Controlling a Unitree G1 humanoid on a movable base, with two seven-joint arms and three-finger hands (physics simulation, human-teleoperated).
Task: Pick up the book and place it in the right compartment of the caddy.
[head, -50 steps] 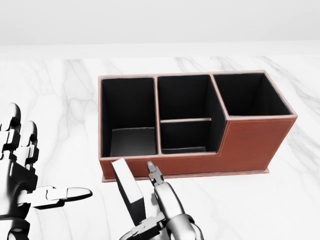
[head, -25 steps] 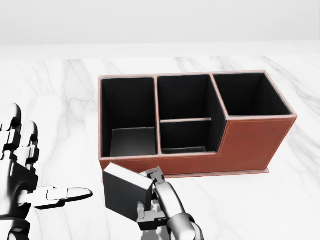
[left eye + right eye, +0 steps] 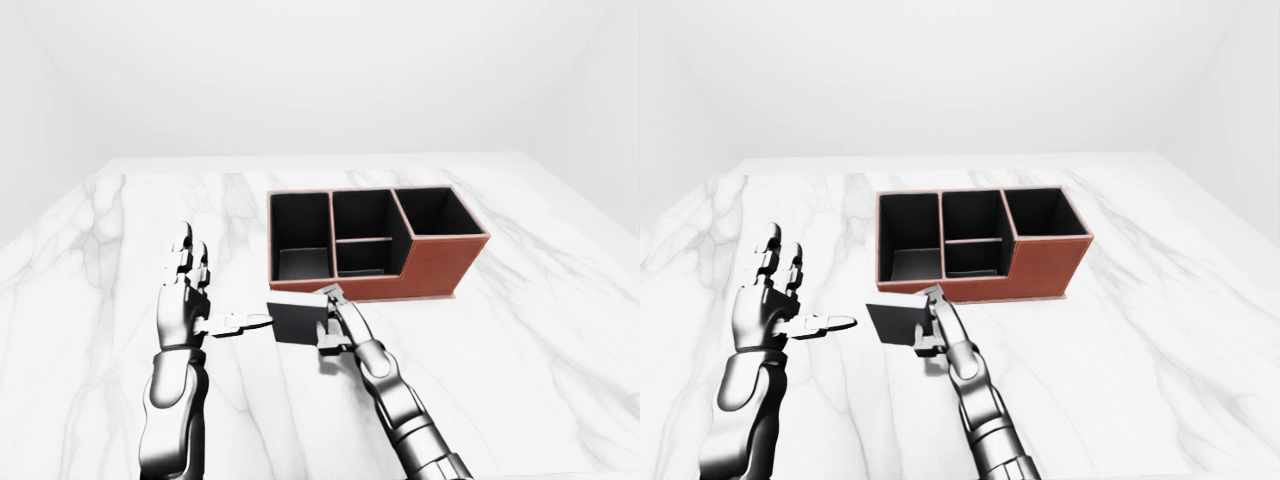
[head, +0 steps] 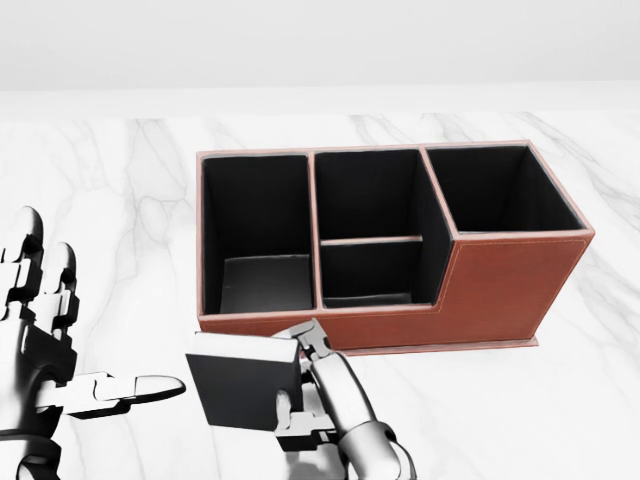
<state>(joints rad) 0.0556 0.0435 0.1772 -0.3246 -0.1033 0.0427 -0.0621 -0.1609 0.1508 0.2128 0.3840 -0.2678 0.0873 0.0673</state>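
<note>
- The right hand (image 4: 312,385) grips the book (image 4: 243,380) at its right edge, fingers closed round it: one finger runs up along the edge, others press the dark cover lower down.
- The book reaches out to the left of that hand, its dark cover turned toward the head camera and a pale strip of pages along its top edge.
- In the head view the book's top edge lies just below the caddy (image 4: 500,285), under the leftmost compartment; whether the two touch cannot be told.
- The caddy sits above and to the right of the right hand on the marble table (image 4: 120,200). It is a brown box with black lining: one compartment on the left, two smaller ones in the middle, and a taller one on the right.
- All the compartments look empty; the book is in none of them.
- The left hand (image 4: 45,340) is well to the left of the book, fingers spread apart and pointing up, the thumb stretched toward the book without reaching it. It holds nothing.
</note>
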